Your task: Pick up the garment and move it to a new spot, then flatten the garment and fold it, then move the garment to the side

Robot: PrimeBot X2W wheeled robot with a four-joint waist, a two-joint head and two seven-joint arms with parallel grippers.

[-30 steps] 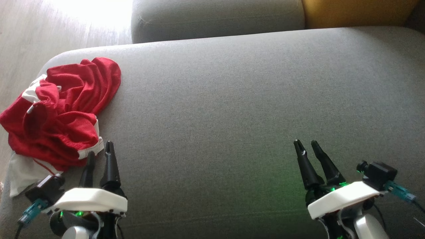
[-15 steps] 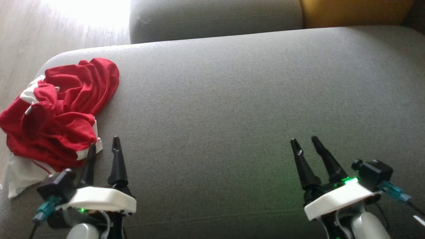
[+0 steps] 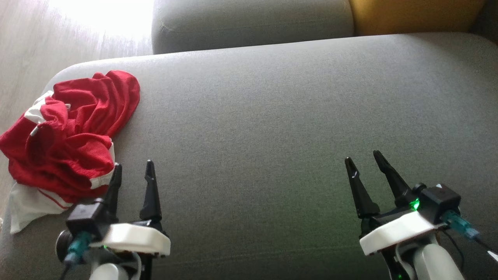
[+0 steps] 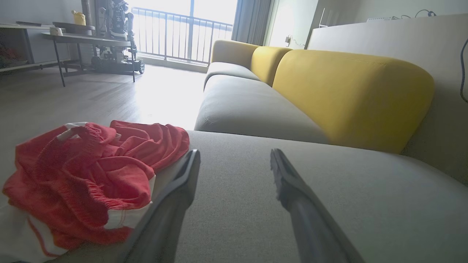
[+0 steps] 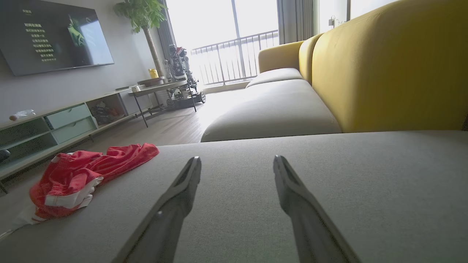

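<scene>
Jaws on both arms stand spread wide with nothing between them. Noted the left gripper (image 3: 133, 165) low over the near-left part of the seat and the right gripper (image 3: 362, 156) low over the near-right part, well apart from each other.

Largest item is the grey seat cushion (image 3: 272, 116), broad, with a rounded far-left corner. It carries the task's thing. Beyond its far edge sits a second grey cushion (image 3: 249, 19), and a yellow backrest (image 3: 412, 15) runs along the far right. Pale wood floor (image 3: 23, 58) lies off the left edge under bright glare.

Next, the garment (image 3: 70, 132), a crumpled heap of bright red with white panels. It lies along the cushion's left edge, from near the far-left corner down toward the near edge. A white part at its near end droops over the left edge. White trim with a thin red stripe shows on the near-right side of the heap.

On the left gripper, the left-hand finger (image 3: 113, 182) has its tip just beside that white trim; touching or not, cannot tell. The other finger is over bare cushion.

The right gripper's fingers are over bare cushion, well apart from the garment.

The right wrist view takes in a wall screen (image 5: 51, 36), a low cabinet (image 5: 55, 124) under it, a potted plant (image 5: 142, 14), and a balcony railing (image 5: 234, 54) in strong light.
</scene>
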